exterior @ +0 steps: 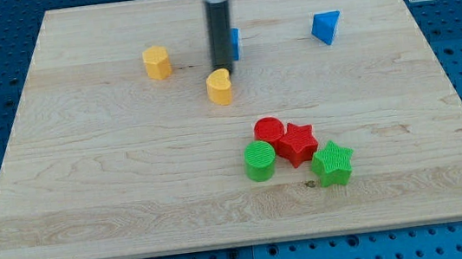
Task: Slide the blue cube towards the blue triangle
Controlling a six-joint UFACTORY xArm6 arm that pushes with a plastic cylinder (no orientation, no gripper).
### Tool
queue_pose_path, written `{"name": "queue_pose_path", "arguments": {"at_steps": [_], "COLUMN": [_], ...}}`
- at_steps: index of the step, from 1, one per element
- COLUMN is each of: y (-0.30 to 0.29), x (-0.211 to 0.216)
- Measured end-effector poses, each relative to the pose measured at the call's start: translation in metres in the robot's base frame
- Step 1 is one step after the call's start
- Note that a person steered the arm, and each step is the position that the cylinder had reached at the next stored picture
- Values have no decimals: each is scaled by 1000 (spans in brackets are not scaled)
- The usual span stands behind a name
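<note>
The blue cube [235,43] sits near the view's top centre, mostly hidden behind my dark rod. The blue triangle [326,27] lies to its right, near the view's top right, apart from it. My tip [221,68] is at the cube's lower left side, just above the yellow heart-shaped block [220,87]. I cannot tell whether the tip touches the cube.
A yellow hexagonal block [156,62] lies left of the rod. A red cylinder [269,131], a red star [297,144], a green cylinder [260,160] and a green star [333,163] cluster at the lower centre. The wooden board [91,206] has a blue pegboard around it.
</note>
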State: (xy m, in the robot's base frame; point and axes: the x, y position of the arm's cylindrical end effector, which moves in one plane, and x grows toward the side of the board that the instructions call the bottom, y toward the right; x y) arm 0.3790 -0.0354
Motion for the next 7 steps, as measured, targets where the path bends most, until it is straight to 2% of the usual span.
{"name": "queue_pose_path", "arguments": {"at_steps": [1,2,3,5,7], "y": [-32,-21,-8,1,39], "x": [-17,-50,-60,-32,-60]}}
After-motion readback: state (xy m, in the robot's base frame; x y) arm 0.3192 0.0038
